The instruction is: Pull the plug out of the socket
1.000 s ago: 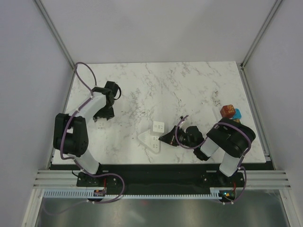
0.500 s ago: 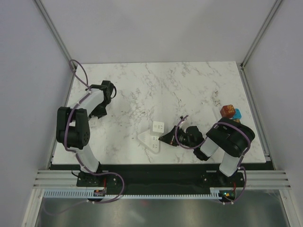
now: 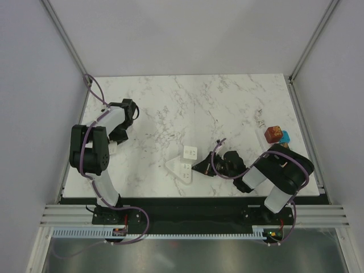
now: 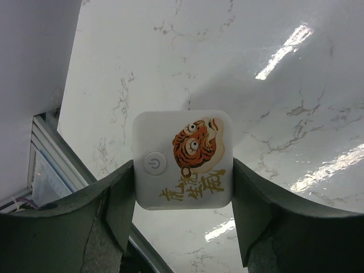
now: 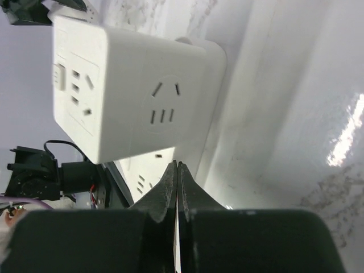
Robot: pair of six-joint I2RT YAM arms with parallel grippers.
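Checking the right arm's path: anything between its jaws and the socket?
Nothing visible. The right gripper, jaws shut, has its tips right at the socket's edge, with no gap showing in the wrist view. The left gripper, open over a tiger-print block, is well off to the left.

You have one marked thing to read: the white square plug [image 4: 183,159] in the left wrist view. Take the orange cartoon tiger [image 4: 196,145] printed on its face as your landmark. Just left of the tiger sits a round button bearing a power symbol [image 4: 154,163], a circle broken by a short stroke. Directly below the tiger runs a slanted line of gold brush characters [image 4: 193,187], East Asian in style, too stylised for you to read. You'll find no numbers or brand names beside the tiger.
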